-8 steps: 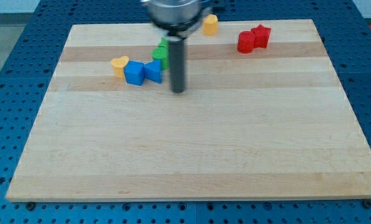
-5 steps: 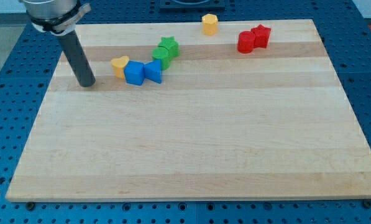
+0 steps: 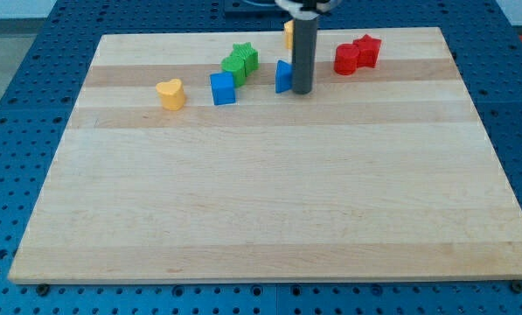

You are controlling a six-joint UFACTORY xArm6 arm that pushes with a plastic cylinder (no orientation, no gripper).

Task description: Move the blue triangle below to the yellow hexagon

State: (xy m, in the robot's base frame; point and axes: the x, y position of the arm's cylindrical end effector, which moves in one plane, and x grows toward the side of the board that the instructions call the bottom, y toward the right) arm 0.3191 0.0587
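Note:
The blue triangle (image 3: 283, 76) sits near the view's top centre, touching the left side of my rod. My tip (image 3: 302, 91) rests on the board just right of it. The yellow hexagon (image 3: 288, 33) lies right above the triangle, mostly hidden behind the rod. A blue cube (image 3: 223, 88) sits further left, apart from the triangle.
Two green blocks (image 3: 240, 61) sit touching each other above the blue cube. A yellow heart (image 3: 170, 93) lies at the left. Two red blocks (image 3: 358, 55) sit at the top right. The wooden board (image 3: 269, 201) lies on a blue pegboard.
My rod swung from the board's left side to the top centre. The blue triangle has moved right, away from the blue cube, to below the yellow hexagon. The blue cube and green blocks shifted slightly.

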